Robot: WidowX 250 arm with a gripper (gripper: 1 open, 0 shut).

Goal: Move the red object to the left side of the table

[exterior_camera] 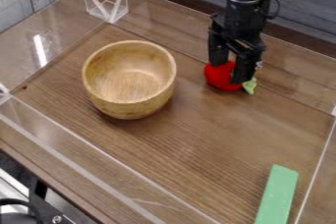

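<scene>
One black pincer [235, 64] hangs from a dark arm that comes down from the far edge of the table, pointing straight down, its two fingers [247, 68] spread apart. The fingers reach down on either side of the red object [221, 77], a small round bright-red toy fruit, one finger toward its left and one toward its right; whether either finger touches the fruit cannot be told from this view. The red object rests on the table [171, 149], a dark brown wood-grain top, in the right half and nearer the far edge than the near one. A pale green leafy stem [249, 86] sticks out from the fruit's right side, toward the right edge. To the left of the fruit, apart from it and near the middle of the left half, stands a round wooden bowl [130, 79], upright, much larger than the fruit. In the near right corner lies a flat green block [277, 196], long and narrow, running along the right edge. Low clear acrylic walls [105, 6] border the table, with a folded clear piece standing at the far left corner.
</scene>
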